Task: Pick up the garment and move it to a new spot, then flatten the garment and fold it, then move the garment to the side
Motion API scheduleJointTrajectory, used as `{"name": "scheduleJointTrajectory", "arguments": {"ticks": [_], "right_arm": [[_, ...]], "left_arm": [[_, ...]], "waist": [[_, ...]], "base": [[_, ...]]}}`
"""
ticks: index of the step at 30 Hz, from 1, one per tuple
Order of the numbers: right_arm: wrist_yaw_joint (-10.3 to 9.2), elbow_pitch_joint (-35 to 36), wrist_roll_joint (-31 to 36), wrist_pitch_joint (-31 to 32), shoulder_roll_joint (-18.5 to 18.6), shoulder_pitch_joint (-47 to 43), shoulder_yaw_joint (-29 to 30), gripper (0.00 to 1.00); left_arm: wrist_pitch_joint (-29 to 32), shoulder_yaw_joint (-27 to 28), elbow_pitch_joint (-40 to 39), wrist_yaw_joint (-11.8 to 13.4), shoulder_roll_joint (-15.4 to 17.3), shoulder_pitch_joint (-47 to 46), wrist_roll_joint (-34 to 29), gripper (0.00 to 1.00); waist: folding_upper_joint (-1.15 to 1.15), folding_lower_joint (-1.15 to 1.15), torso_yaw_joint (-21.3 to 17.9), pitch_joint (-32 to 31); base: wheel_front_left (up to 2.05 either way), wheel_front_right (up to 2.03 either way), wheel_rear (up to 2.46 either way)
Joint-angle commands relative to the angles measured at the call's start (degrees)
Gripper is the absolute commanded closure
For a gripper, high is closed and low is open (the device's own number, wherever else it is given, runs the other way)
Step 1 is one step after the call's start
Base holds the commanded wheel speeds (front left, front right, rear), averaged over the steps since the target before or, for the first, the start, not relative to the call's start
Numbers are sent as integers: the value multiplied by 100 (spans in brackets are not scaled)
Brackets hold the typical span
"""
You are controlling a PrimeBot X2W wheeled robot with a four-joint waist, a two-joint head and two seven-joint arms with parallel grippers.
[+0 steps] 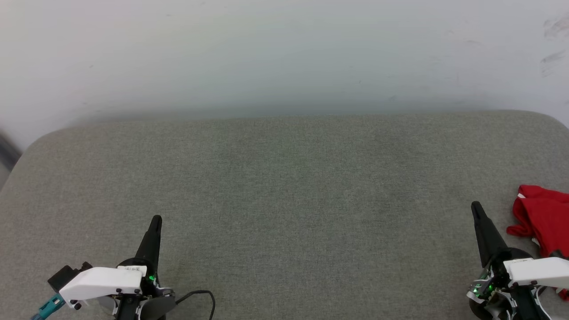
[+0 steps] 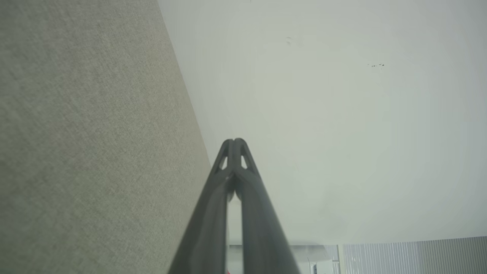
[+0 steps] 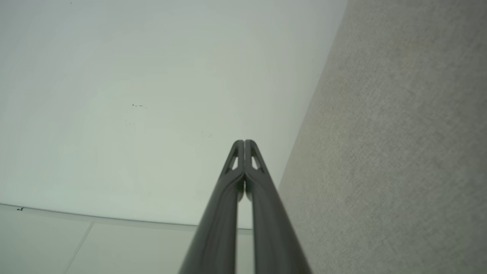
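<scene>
The garment [image 1: 543, 220] is a bunched red heap at the right edge of the head view, lying on the grey fabric surface [image 1: 284, 186]; part of it runs out of frame and behind my right forearm. My right gripper [image 1: 476, 207] is shut and empty, its tip a short way left of the garment and apart from it. At the lower left my left gripper [image 1: 156, 219] is shut and empty, far from the garment. The left wrist view has the left gripper [image 2: 234, 140] pressed shut. In the right wrist view, the right gripper [image 3: 244, 142] is likewise pressed shut.
A pale wall [image 1: 284, 53] rises behind the surface's far edge. The surface's rounded corners lie at the far left and far right. A black cable [image 1: 200, 295] loops beside my left wrist.
</scene>
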State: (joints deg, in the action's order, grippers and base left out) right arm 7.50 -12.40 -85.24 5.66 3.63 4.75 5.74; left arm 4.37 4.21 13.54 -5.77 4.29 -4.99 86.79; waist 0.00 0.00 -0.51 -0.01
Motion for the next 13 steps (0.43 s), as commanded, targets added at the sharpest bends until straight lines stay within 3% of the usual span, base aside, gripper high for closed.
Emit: {"name": "scheduleJointTrajectory", "arguments": {"ticks": [1, 13], "right_arm": [[-2, -26, -149, 36, -23, 103, 20, 100], [-2, -143, -588, 62, -58, 153, 51, 100]], "left_arm": [[46, 54, 9, -56, -35, -96, 117, 100], [159, 162, 43, -159, -93, -140, 474, 100]], "waist": [[0, 0, 6, 2], [0, 0, 37, 14]], "base": [[0, 0, 0], [0, 0, 0]]}}
